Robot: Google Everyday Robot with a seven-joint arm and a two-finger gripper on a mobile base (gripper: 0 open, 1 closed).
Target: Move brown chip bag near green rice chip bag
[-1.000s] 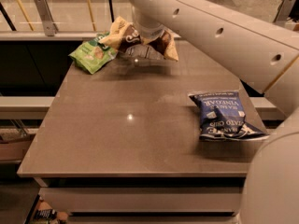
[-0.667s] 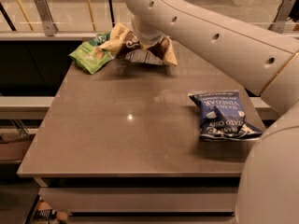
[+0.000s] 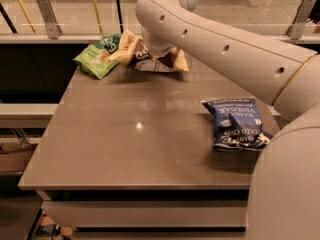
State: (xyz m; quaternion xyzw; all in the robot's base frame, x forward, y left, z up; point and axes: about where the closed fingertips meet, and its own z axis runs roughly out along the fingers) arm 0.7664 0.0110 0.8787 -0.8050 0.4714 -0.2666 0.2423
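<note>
The brown chip bag (image 3: 131, 48), dark brown with cream-yellow edges, lies at the far edge of the table (image 3: 140, 149). Its left end touches the green rice chip bag (image 3: 97, 59), which lies at the far left corner. My gripper (image 3: 153, 55) is at the end of the white arm (image 3: 225, 44), right on top of the middle of the brown bag, and it covers part of the bag. The bag hides the fingers of the gripper.
A dark blue chip bag (image 3: 235, 123) lies at the right side of the table, close to my arm's lower link. A railing with glass panels (image 3: 50, 14) runs behind the table's far edge. A lower shelf (image 3: 20, 114) sits to the left.
The brown bag has come down and slightly left with my gripper. It hung a little above the table; now it rests low against the green bag.
</note>
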